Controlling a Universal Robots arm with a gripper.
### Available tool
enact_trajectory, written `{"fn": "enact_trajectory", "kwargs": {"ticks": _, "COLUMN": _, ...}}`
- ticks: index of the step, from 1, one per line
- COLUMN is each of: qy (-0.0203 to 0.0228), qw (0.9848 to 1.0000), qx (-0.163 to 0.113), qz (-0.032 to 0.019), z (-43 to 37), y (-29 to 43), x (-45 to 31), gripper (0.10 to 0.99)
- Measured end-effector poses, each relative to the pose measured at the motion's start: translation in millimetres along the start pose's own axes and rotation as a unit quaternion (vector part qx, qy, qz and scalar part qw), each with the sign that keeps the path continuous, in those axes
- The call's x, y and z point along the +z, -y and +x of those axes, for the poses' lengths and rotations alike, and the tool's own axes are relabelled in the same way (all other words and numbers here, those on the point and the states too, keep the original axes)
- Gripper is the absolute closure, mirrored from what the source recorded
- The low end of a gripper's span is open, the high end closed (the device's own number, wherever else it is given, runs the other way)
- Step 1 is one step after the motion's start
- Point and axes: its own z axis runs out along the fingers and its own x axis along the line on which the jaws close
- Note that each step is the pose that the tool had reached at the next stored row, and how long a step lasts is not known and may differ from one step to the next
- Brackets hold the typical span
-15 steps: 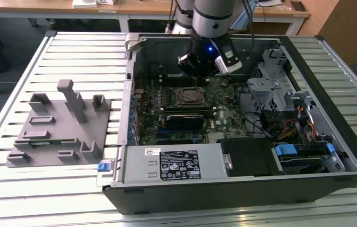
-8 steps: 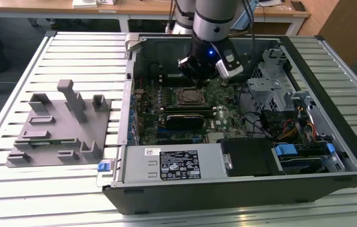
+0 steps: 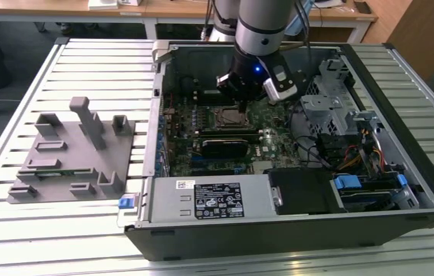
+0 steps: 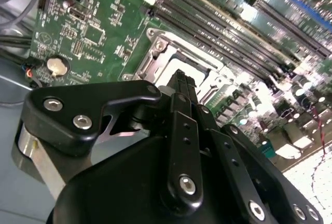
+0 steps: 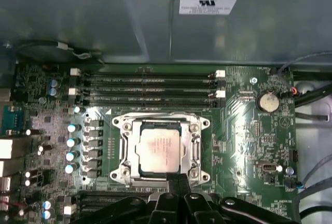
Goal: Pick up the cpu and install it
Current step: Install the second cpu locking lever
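Observation:
The cpu (image 5: 161, 150), a small square chip with a pale silver top, lies flat inside the metal socket frame (image 5: 123, 149) on the green motherboard (image 5: 254, 130). My gripper (image 5: 178, 182) hangs just above the socket's edge, its black fingers pressed together with nothing between them. In the second wrist view the same gripper (image 4: 181, 79) points down at the socket frame (image 4: 155, 53). The exterior view shows the gripper (image 3: 246, 106) inside the open computer case, over the cpu (image 3: 228, 118).
Memory slots (image 5: 148, 86) run beside the socket. The case walls (image 3: 155, 115) surround the board. A labelled silver-grey block (image 3: 217, 198) and drive cages (image 3: 331, 109) stand nearby. The grey plastic fixture (image 3: 71, 155) sits on the slatted table at the exterior view's left.

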Motion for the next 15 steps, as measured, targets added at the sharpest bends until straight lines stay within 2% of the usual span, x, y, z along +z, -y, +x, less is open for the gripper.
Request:
{"fn": "enact_trajectory", "kwargs": {"ticks": 10, "qy": 0.0000, "qw": 1.0000, "qx": 0.000, "qz": 0.0000, "z": 1.5, "y": 11.6, "x": 0.0, "gripper": 0.980}}
{"fn": "enact_trajectory", "kwargs": {"ticks": 15, "qy": 0.0001, "qw": 1.0000, "qx": 0.000, "qz": -0.0001, "z": 9.3, "y": 13.8, "x": -0.1, "gripper": 0.980}}
